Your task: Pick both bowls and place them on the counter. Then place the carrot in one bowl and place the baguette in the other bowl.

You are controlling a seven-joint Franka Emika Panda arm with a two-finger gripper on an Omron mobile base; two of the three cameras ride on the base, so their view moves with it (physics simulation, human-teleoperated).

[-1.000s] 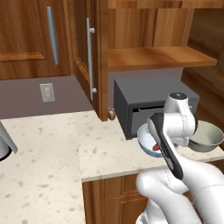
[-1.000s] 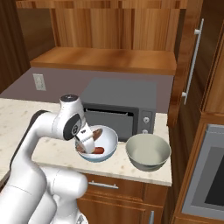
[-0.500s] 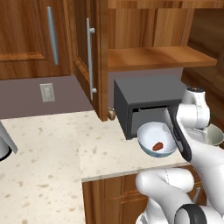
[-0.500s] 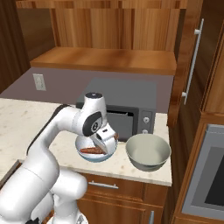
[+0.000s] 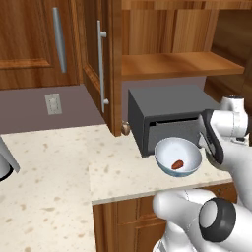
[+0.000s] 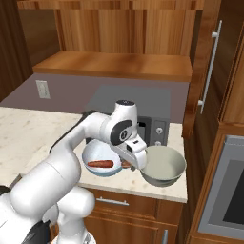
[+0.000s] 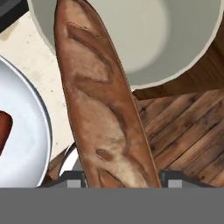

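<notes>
Gripper [image 6: 136,159] carried baguette [image 7: 103,105] toward grey-green bowl [image 6: 163,165].

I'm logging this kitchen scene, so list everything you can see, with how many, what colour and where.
baguette: one, brown with darker score marks, held in the jaws, its far end over the rim of the grey-green bowl
carrot: one, orange-red, lying in the white bowl
white bowl: one, pale blue inside, on the counter in front of the microwave
grey-green bowl: one, cream inside, on the counter beside the white bowl
counter: one, beige speckled stone
microwave: one, dark grey, at the back of the counter
wall outlet: one, pale, on the back wall
cabinet handles: several, silver, on wooden doors
gripper: one, white, between the two bowls, closed on the baguette
</notes>
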